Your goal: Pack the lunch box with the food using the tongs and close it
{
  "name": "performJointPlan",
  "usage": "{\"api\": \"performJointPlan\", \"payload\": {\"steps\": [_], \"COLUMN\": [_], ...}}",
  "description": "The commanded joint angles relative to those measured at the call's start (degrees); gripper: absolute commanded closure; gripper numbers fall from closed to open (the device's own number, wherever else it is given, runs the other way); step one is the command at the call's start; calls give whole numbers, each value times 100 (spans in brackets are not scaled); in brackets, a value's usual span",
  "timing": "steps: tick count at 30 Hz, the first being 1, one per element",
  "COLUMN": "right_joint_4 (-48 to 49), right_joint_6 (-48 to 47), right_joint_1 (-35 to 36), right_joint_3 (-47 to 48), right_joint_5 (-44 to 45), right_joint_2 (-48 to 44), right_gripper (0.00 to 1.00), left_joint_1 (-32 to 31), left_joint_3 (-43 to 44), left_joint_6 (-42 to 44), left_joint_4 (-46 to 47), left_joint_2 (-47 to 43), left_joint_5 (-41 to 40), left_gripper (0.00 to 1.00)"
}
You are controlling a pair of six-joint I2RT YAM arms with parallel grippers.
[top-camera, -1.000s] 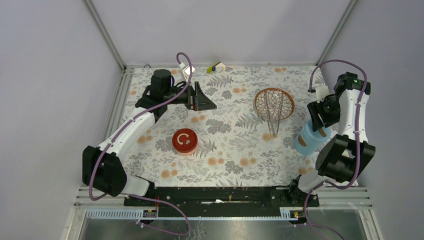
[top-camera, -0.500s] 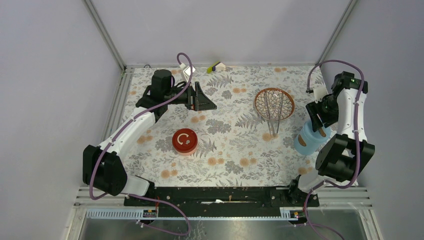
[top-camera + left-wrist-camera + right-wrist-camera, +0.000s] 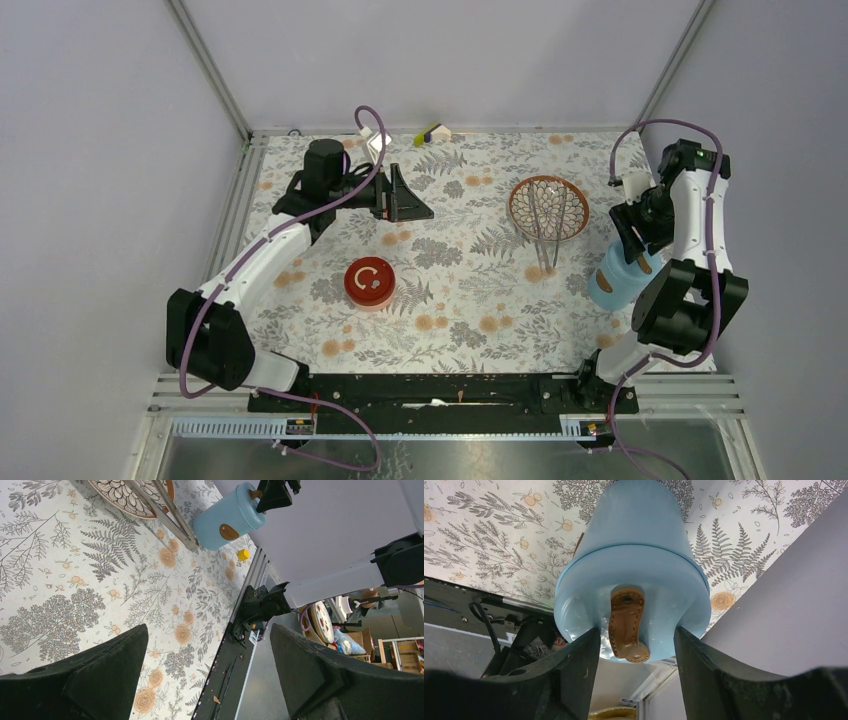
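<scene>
The lunch box's light-blue shell (image 3: pixel 612 285) stands upright at the table's right edge, a brown strap handle (image 3: pixel 626 620) on its top. My right gripper (image 3: pixel 636 250) hangs over it, open, its fingers (image 3: pixel 574 665) either side of the strap with gaps. A red round bowl (image 3: pixel 369 283) with something white inside sits left of centre. The tongs (image 3: pixel 547 228) lie across the patterned dish (image 3: pixel 515 205), joined end toward the near side. My left gripper (image 3: pixel 410 200) hovers open and empty at the back left. A small yellow piece (image 3: pixel 243 554) lies near the shell (image 3: pixel 225 517).
A small white and yellow-green object (image 3: pixel 432 132) lies at the back edge. The grey side wall (image 3: pixel 784 605) stands close beside the shell. A black rail (image 3: pixel 240 645) runs along the table's near edge.
The right arm's upper links have shifted slightly to the left and back. Its gripper stays over the shell's strap. The left arm, bowl, tongs and shell have not moved.
</scene>
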Motion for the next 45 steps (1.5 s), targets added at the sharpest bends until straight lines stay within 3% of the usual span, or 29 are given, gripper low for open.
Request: {"api": "performJointPlan", "payload": {"steps": [1,21,35,45], "right_joint_4": [18,-373,535,563], "right_joint_6": [-27,118,129,44], "right_joint_1": [59,59,59,59], "right_joint_3": [-346,936,-369,-821], "right_joint_5": [-38,-762,-398,-204], "right_joint_2": [630,-21,121,244], "right_gripper": [37,37,40,42], "left_joint_1": [-23,-32,-32,-32], "left_joint_3": [88,63,78,94], "left_joint_6": [72,81,81,84], "left_joint_4": [134,133,135,135], "left_joint_2": [50,6,13,61], "left_joint_5": [42,56,43,32], "left_gripper": [1,1,1,1]}}
